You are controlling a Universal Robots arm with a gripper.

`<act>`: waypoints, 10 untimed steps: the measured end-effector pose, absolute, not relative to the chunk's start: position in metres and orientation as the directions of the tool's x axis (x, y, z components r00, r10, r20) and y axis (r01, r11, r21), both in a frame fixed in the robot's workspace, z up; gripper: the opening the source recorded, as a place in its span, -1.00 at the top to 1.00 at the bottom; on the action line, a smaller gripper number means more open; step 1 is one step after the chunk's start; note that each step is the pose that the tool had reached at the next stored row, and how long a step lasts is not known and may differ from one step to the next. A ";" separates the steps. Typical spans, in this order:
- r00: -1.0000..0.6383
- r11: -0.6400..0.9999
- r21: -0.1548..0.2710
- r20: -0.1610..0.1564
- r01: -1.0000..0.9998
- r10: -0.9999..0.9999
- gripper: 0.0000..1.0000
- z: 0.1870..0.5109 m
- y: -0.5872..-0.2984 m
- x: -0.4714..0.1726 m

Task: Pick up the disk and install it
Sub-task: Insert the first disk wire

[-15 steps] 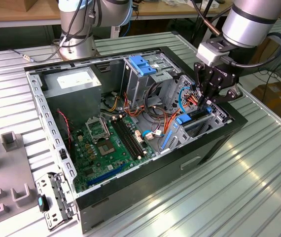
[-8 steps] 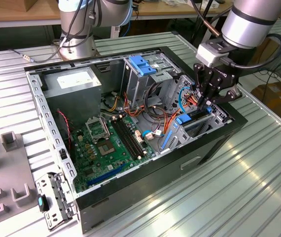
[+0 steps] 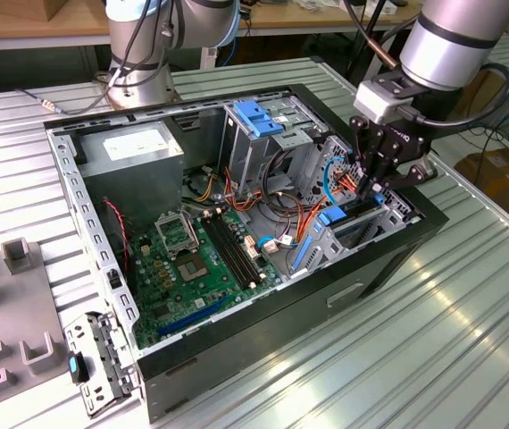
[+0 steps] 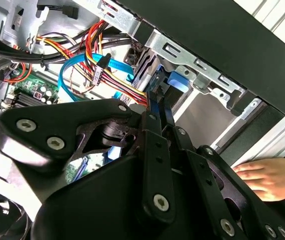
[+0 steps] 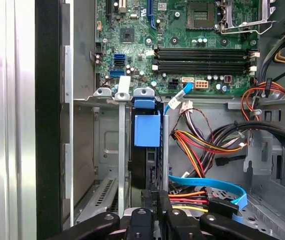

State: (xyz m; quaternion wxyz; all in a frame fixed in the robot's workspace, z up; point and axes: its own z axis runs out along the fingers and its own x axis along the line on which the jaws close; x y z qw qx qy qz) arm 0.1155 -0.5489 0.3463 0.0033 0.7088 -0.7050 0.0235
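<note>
Open computer case [image 3: 388, 268] on the worktop [image 3: 469, 331] held motherboard [image 3: 196, 259] and drive cage [image 5: 120, 165]. The disk [image 5: 146, 131] stood on edge in the cage, long axis vertical, directly beneath the gripper [image 5: 155, 200], whose fingers pinched its upper edge.

A ribbed silver metal worktop [image 3: 469, 322] carries an open black computer case [image 3: 326, 295] at its middle and grey plastic fixtures [image 3: 4, 313] at the exterior view's left.
</note>
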 end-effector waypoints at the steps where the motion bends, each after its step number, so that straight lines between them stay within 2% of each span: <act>1: 0.005 -0.006 -0.028 0.038 -1.000 -0.999 0.67 0.346 -0.549 0.115; 10: 0.005 -0.006 -0.028 0.037 -1.000 -0.999 0.67 0.344 -0.549 0.115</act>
